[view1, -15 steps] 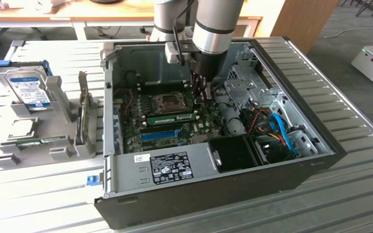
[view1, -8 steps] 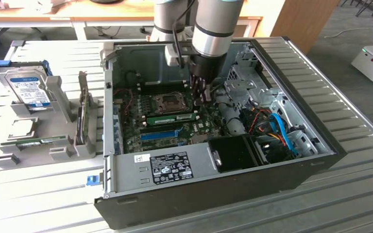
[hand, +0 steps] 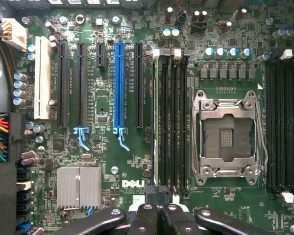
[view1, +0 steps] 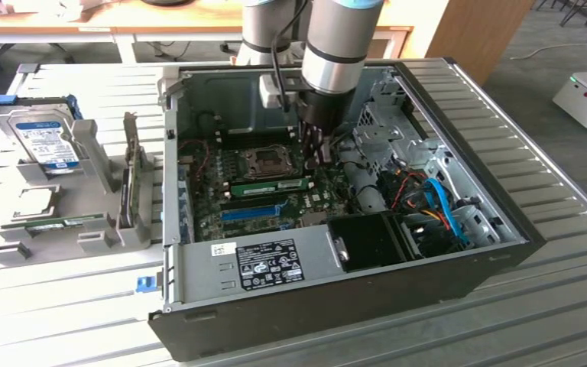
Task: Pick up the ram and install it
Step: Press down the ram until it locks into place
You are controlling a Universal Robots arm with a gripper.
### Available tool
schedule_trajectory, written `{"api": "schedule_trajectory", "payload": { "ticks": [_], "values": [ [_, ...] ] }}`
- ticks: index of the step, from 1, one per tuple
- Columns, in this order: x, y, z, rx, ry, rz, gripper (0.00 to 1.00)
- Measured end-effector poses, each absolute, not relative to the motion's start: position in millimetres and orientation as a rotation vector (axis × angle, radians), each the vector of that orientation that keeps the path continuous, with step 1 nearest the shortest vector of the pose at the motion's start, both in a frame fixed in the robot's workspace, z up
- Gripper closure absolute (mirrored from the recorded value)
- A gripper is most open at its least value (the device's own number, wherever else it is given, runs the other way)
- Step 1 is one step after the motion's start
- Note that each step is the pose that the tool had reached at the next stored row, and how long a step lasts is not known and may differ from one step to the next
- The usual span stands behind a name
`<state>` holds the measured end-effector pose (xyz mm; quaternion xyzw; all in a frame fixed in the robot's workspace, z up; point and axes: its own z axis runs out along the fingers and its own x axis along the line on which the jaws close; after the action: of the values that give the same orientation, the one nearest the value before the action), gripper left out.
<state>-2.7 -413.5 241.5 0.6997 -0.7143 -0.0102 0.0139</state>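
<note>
Exterior view: the computer case (view1: 375,302) lies open side up, so the arm can reach straight down to the motherboard (view1: 222,180) and cables inside. The ram (view1: 271,186) stands on edge in a memory slot beside the CPU socket (view1: 268,160), with the gripper (view1: 314,153) just above it. Outside the case, a grey rack (view1: 88,160) holds the hard drive (view1: 51,145) upright.

Wrist view: the gripper's (hand: 159,215) jaws are pressed together and hold nothing, which I judge better suited to pushing than gripping. A thin pale edge in one slot is probably the ram (hand: 155,117).

Arm (view1: 339,46) points straight down — jaws closed together.
</note>
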Motion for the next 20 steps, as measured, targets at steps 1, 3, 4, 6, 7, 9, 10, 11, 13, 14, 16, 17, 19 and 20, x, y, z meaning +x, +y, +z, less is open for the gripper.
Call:
{"api": "schedule_trajectory", "payload": {
  "ticks": [1,3,4,6,7,9,10,11,13,14,16,17,19,20],
  "values": [
    [-2.7,-413.5,240.9,2.179,-2.224,-0.032,0.89],
    [-2.7,-413.5,240.8,2.179,-2.224,-0.032,0.89],
    [-2.7,-413.5,240.8,2.179,-2.224,-0.032,0.89],
    [-1.8,-413.5,240.8,2.179,-2.224,-0.032,0.89],
    [1.7,-413.5,240.7,2.179,-2.224,-0.032,0.89],
    [1.8,-413.5,240.7,2.179,-2.224,-0.032,0.89],
    [1.8,-413.5,240.7,2.179,-2.224,-0.032,0.89],
    [1.8,-413.5,240.7,2.179,-2.224,-0.032,0.89],
    [1.8,-413.4,240.7,2.179,-2.224,-0.032,0.89],
    [1.8,-413.2,240.5,2.179,-2.224,-0.032,0.89],
    [1.8,-412.3,240.4,2.179,-2.224,-0.032,0.89],
    [1.8,-411.9,240.3,2.179,-2.224,-0.032,0.89],
    [1.8,-411.2,240.1,2.179,-2.224,-0.032,0.89],
    [1.8,-411.2,240.2,2.179,-2.224,-0.032,0.89]
  ]
}}
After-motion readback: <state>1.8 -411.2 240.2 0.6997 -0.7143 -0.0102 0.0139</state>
